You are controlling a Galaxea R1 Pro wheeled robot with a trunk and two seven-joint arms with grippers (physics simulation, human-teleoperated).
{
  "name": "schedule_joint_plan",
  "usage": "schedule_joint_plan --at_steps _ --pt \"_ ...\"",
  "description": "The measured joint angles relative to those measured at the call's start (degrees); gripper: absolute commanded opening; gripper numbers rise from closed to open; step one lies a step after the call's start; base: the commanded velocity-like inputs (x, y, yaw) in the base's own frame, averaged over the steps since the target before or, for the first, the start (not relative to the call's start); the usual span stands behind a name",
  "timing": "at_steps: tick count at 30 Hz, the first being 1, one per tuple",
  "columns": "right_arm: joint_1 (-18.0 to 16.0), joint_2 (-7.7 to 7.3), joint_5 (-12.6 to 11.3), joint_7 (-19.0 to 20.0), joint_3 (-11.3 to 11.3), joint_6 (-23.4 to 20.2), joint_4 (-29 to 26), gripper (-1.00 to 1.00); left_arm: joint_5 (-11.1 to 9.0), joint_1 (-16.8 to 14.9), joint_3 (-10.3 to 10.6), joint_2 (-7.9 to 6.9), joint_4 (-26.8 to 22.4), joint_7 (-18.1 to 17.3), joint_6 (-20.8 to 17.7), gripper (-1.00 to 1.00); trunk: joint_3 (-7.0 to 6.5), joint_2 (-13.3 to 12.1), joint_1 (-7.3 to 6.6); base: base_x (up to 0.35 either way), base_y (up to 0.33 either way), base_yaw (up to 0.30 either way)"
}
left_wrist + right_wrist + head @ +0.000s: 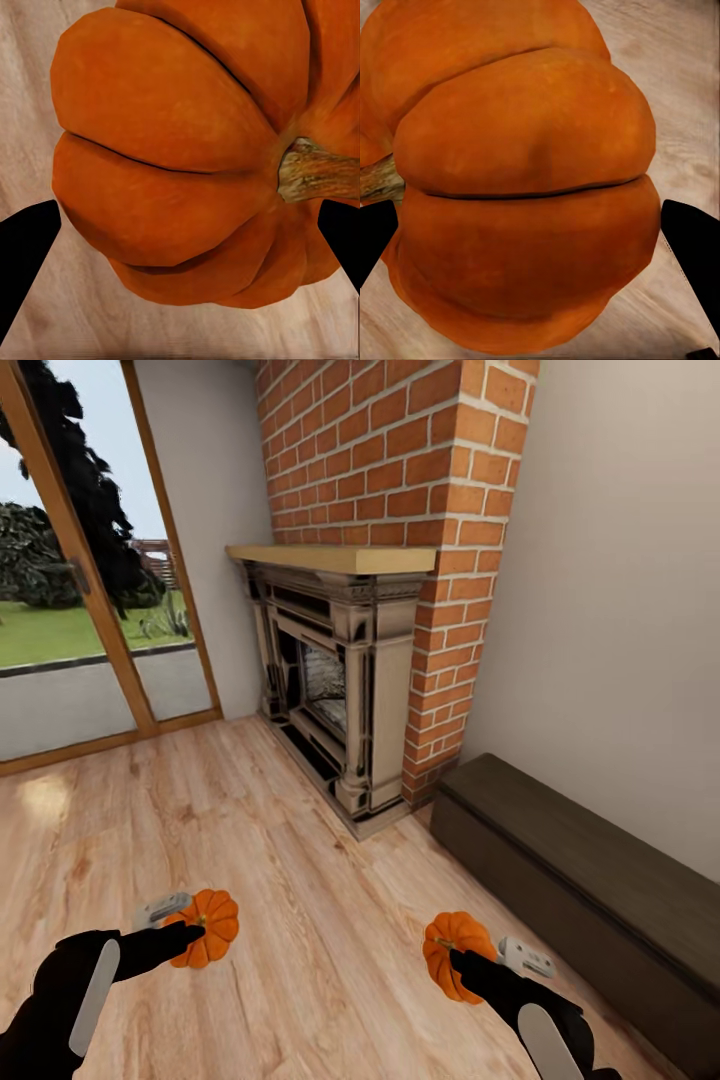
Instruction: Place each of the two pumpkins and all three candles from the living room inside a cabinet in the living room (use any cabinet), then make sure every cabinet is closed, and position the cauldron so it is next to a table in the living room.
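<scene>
Each of my grippers holds one bright orange ribbed pumpkin above the wooden floor. My left gripper (185, 922) is shut on the left pumpkin (208, 928), whose ribs and short stem loom large in the left wrist view (172, 157). My right gripper (478, 958) is shut on the right pumpkin (452, 952), seen close up in the right wrist view (521, 187). The cabinet (590, 890), long, low and dark brown, stands closed along the right wall, ahead and to the right of my right gripper.
A brick fireplace (345, 690) with a wooden mantel stands ahead between the cabinet and a glass patio door (90, 610) at the left. Pale wooden floor (200, 830) stretches open between me and the fireplace.
</scene>
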State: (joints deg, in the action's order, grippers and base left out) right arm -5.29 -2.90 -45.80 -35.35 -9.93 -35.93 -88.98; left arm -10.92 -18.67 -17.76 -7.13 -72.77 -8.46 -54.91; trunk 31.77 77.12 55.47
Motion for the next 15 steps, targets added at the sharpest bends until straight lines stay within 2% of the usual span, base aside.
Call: schedule_joint_plan --at_steps 15 --pt "0.0 -0.01 0.0 0.0 0.0 0.0 0.0 -1.00 0.0 0.0 0.0 -0.06 0.0 0.0 0.0 -1.00 -2.69 -6.0 -3.29 -0.022 0.000 -0.286"
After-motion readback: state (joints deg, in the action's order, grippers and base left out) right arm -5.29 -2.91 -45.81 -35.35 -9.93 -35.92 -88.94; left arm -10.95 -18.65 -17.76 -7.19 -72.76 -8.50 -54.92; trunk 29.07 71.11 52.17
